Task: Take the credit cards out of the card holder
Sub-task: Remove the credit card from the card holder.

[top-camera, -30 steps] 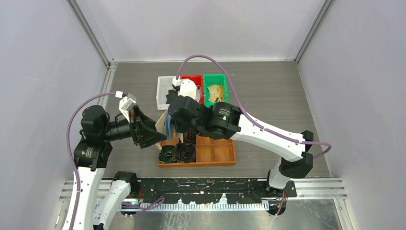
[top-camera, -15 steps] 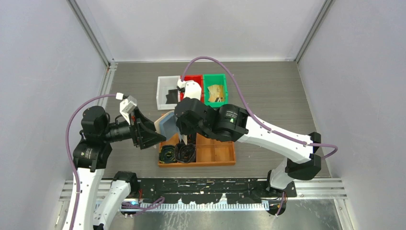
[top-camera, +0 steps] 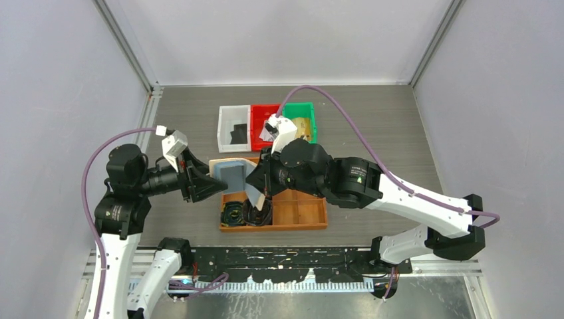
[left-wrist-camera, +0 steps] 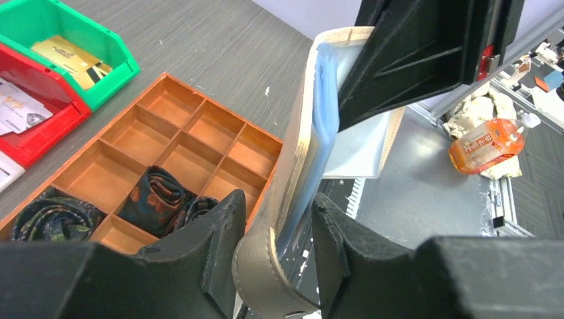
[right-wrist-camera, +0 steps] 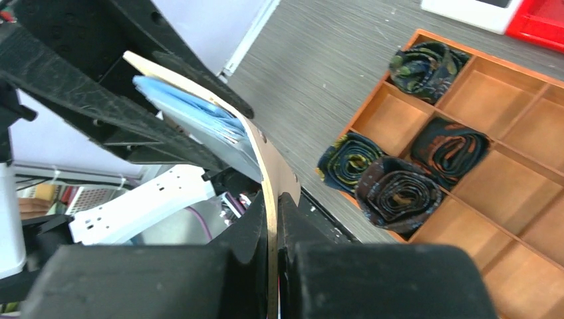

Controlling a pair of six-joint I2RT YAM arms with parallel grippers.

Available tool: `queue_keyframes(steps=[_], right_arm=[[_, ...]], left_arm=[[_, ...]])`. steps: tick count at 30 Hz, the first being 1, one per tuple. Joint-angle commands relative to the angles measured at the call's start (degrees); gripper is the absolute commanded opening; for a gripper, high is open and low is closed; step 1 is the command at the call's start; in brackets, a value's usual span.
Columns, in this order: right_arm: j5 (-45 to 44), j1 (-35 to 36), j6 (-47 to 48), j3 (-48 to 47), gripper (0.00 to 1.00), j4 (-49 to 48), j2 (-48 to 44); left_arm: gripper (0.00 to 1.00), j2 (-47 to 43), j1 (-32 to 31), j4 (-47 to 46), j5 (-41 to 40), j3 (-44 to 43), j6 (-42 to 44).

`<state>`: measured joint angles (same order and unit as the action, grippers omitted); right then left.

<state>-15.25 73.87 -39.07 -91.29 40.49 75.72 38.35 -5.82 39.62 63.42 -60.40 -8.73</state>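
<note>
The tan card holder [top-camera: 229, 174] hangs in the air above the wooden tray, held between both arms. My left gripper [top-camera: 211, 183] is part open around its rounded spine [left-wrist-camera: 266, 266], with room left between the fingers. My right gripper [top-camera: 256, 183] is shut on the thin tan cover [right-wrist-camera: 263, 153], pulled away from the pale blue pockets [right-wrist-camera: 193, 109]. No card shows inside the pockets. Loose credit cards lie in the bins: gold ones [left-wrist-camera: 66, 56] in the green bin, pale ones [left-wrist-camera: 16, 109] in the red bin, a black one [top-camera: 234, 135] in the white bin.
White bin [top-camera: 226, 113], red bin [top-camera: 259, 109] and green bin [top-camera: 299, 106] stand in a row at the back. The wooden divided tray [top-camera: 299, 212] lies below the holder, with dark coiled neckties [top-camera: 246, 212] in its left compartments.
My right arm has swung to the right, drawing the cover away so the holder has opened. My left jaws have narrowed around the spine.
</note>
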Motion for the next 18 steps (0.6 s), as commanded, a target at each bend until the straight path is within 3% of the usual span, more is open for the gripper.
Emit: queue_keyframes(steps=[1, 8, 13, 18], right_arm=[[4.5, 0.0, 0.7, 1.1, 0.01, -8.6, -2.0], [4.0, -0.2, 1.2, 2.2, 0.01, -8.7, -3.2], [4.4, -0.6, 1.1, 3.3, 0.01, -9.0, -4.3], [6.2, -1.1, 0.9, 4.8, 0.01, -10.0, -6.2]], left_arm=[[0.42, -0.7, 0.3, -4.4, -0.7, -0.2, -1.9], [0.41, -0.5, 0.2, 1.1, 6.3, -3.3, 2.3], [0.43, 1.0, 0.2, 11.3, 8.0, -7.2, 10.6], [0.42, 1.2, 0.2, 15.2, 8.0, -8.5, 14.0]])
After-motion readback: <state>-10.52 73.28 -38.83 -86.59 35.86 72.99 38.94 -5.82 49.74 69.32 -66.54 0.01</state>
